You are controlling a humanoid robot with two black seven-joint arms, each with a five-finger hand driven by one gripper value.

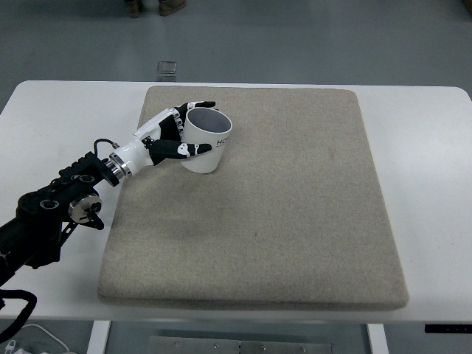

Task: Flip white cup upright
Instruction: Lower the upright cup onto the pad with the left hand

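Now left hand (179, 133) gripping white cup (206, 141), mouth up

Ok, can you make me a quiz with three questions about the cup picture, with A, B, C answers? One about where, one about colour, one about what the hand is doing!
1. Where is the white cup?
A. On the floor
B. On the beige mat, near its far left part
C. At the mat's near right corner

2. What colour is the table under the mat?
A. White
B. Red
C. Green

3. What is the left hand doing?
A. Lying flat, away from the cup
B. Pointing at the ceiling
C. Gripping the cup with its fingers around it

Answers:
1 B, the cup sits over the mat's upper left area.
2 A, the bare table edge around the mat is white.
3 C, a thumb crosses the cup's side and fingers curl at its rim, with the dark opening showing on top.
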